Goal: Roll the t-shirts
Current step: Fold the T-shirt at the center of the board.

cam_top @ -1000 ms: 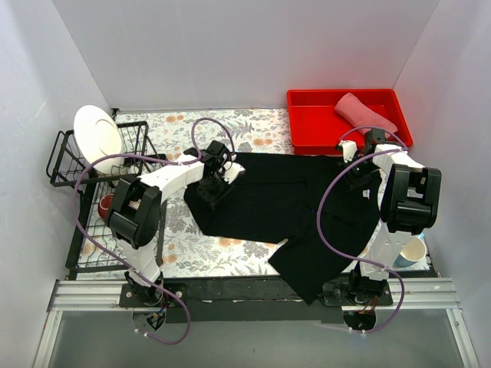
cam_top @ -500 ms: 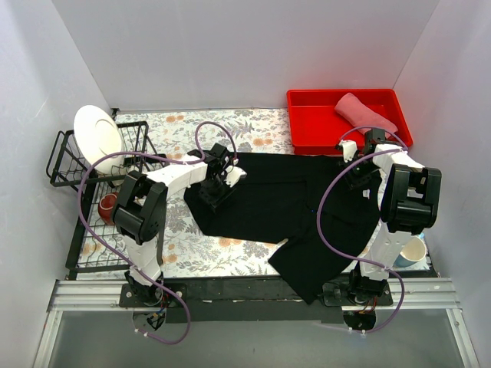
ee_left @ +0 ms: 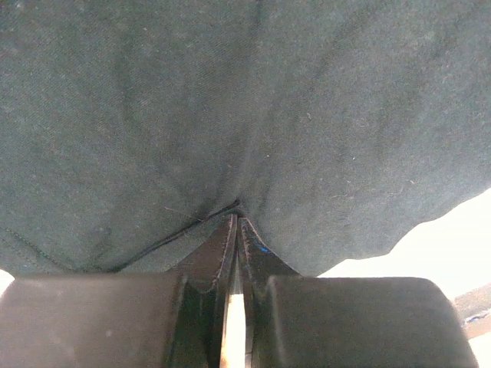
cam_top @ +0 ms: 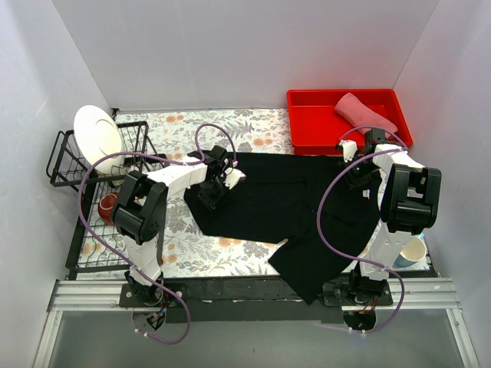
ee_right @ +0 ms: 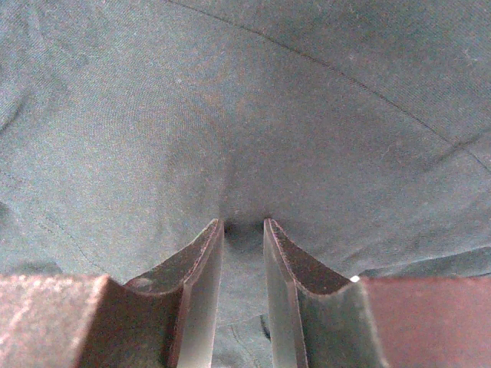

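Left gripper (ee_left: 236,222) has pinched shut on black t-shirt (ee_left: 245,115); right gripper (ee_right: 243,226) grips its fold.

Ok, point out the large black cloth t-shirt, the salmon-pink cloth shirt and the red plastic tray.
large black cloth t-shirt (cam_top: 284,199), top external view, mid body.
salmon-pink cloth shirt (cam_top: 362,111), top external view, its middle.
red plastic tray (cam_top: 311,119), top external view, bare left floor.
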You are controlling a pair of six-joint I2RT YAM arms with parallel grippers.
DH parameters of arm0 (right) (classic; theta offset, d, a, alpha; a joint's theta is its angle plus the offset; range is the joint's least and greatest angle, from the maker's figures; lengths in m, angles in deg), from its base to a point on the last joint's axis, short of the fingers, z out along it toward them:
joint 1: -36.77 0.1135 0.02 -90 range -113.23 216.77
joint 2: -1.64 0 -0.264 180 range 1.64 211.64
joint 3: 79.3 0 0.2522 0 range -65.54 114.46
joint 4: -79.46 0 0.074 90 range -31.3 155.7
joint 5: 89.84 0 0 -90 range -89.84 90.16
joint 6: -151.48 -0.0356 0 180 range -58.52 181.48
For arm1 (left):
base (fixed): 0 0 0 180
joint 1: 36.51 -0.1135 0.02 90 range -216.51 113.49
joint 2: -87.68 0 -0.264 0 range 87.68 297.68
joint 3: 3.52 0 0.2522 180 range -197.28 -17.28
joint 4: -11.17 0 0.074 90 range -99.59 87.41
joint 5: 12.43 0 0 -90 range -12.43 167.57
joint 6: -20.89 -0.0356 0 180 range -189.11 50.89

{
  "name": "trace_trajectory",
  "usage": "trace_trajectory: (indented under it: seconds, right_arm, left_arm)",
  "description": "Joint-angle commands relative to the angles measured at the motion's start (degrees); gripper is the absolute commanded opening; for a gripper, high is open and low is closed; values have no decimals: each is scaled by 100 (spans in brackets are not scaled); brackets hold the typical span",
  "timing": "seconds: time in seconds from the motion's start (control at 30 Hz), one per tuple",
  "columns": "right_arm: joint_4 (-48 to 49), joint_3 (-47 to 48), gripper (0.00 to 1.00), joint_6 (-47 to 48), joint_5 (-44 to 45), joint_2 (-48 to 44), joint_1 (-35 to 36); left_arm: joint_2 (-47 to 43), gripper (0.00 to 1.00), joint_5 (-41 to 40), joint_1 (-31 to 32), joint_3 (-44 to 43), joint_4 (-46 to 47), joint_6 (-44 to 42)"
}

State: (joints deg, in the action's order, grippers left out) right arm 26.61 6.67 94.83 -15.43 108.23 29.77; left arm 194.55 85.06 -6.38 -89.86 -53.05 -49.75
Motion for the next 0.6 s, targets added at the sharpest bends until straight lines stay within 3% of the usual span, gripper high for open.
trace_trajectory:
  seconds: [0.0,0.17,0.23,0.3,0.57]
  right_arm:
    - [-46,118,36,-30,-102,64,6]
    - [-72,145,36,-12,-102,73,6]
    - [-90,153,36,-3,-93,73,6]
    - [-81,136,36,5,-93,82,6]
    - [-107,189,36,-21,-128,152,6]
  left_arm:
    - [-131,0,16,28,15,124,-37]
    - [-140,0,-45,19,-98,168,-2]
    - [-175,19,-80,19,-169,185,25]
    - [-202,31,-63,28,-239,203,-2]
    - [-26,35,104,54,-231,194,-19]
